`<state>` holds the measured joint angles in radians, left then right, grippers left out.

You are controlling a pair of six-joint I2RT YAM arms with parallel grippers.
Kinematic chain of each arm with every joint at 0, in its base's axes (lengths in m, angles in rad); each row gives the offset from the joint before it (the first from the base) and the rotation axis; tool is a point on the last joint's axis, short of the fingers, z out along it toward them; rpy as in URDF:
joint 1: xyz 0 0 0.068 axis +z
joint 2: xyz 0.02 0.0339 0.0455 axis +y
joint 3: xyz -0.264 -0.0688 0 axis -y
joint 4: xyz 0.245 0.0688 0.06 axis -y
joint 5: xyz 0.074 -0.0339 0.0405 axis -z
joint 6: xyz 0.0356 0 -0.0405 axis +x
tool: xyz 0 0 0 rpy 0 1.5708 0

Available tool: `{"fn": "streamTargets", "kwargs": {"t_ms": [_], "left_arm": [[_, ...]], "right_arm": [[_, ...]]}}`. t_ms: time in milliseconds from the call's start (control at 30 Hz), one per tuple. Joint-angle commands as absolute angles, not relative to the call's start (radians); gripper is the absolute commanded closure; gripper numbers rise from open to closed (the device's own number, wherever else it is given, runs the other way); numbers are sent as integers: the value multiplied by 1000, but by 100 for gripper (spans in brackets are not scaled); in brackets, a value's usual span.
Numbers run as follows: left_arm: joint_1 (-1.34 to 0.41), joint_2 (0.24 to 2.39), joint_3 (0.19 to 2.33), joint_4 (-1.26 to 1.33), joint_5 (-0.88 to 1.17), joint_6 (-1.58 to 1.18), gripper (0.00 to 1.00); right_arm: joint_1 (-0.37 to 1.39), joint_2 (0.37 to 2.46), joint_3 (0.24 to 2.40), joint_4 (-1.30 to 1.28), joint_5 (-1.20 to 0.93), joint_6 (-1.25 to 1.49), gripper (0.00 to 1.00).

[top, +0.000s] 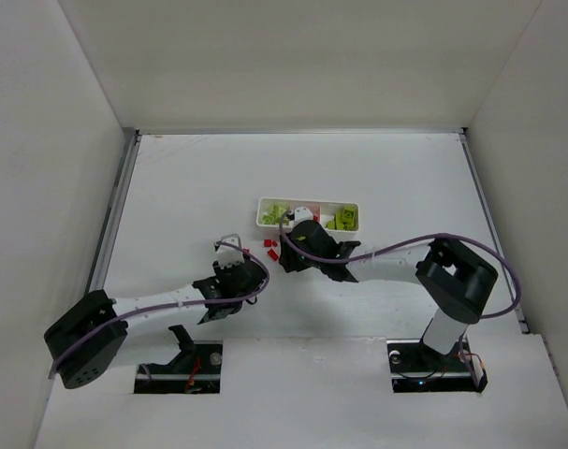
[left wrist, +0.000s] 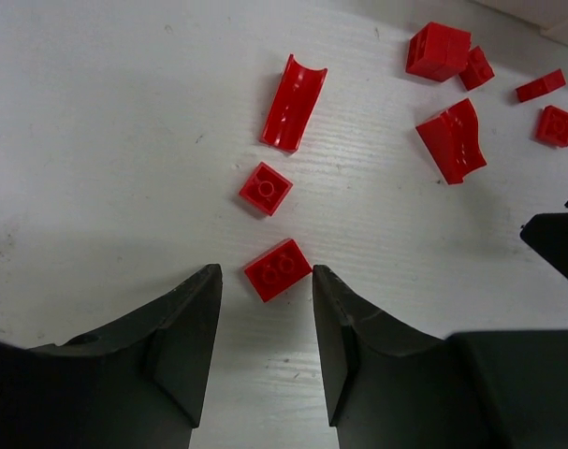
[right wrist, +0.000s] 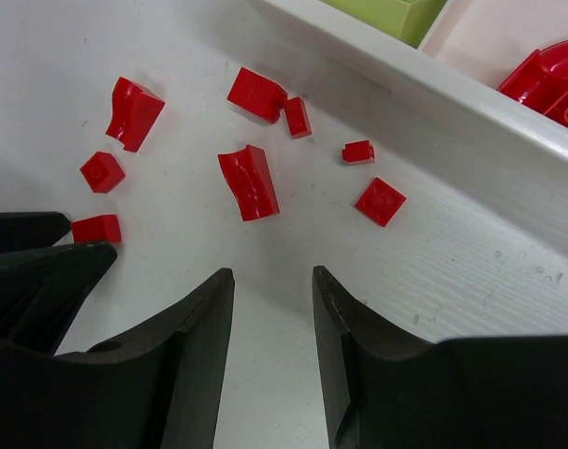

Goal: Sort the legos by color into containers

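Several small red legos (top: 270,247) lie loose on the table just in front of the white tray (top: 262,221). Lime legos sit in its left (top: 279,212) and right (top: 342,221) compartments; a red curved piece (right wrist: 550,75) lies in the middle one. My left gripper (left wrist: 265,276) is open and empty, low over the table, with a red two-stud brick (left wrist: 278,269) just ahead between its tips. My right gripper (right wrist: 272,276) is open and empty, with a curved red piece (right wrist: 252,181) ahead of it. In the top view the left gripper (top: 254,269) and right gripper (top: 285,254) flank the red pile.
The tray's near wall (right wrist: 433,94) runs close behind the red pieces. The two grippers are close together: the right one's finger (left wrist: 555,243) shows in the left wrist view, and the left one's fingers (right wrist: 31,271) in the right wrist view. White walls enclose the table.
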<state>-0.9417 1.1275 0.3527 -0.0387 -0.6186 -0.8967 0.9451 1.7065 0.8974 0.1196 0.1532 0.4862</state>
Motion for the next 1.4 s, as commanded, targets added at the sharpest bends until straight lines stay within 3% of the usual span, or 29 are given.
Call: {"fn": "streamTargets", "kwargs": {"t_ms": [0,133,267,400,700,1067,1200,1367], "left_arm": [[-932,1152,331,1,-669,-976,60],[-930,1183,336,28,-666,-968,64],[-930,1190,333,31,-664,-965,75],[-930,1135,325,6,-669,-959,81],[-907,853,307,-112,-693,-951,83],[-742,560,313,-166,-617,-920,82],[-711,543,311,-150,-583,-914,82],[-690,535,310,-127,-557,-900,82]], "right_arm": [[956,1713,943,143,146,485,55],[955,1726,946,141,144,485,55],[955,1733,948,144,144,485,55],[956,1759,960,144,144,482,48],[947,1830,1034,117,97,469,45],[950,1939,1158,25,179,462,48],[955,1963,1189,-9,224,453,56],[973,1959,1197,-35,270,449,78]]}}
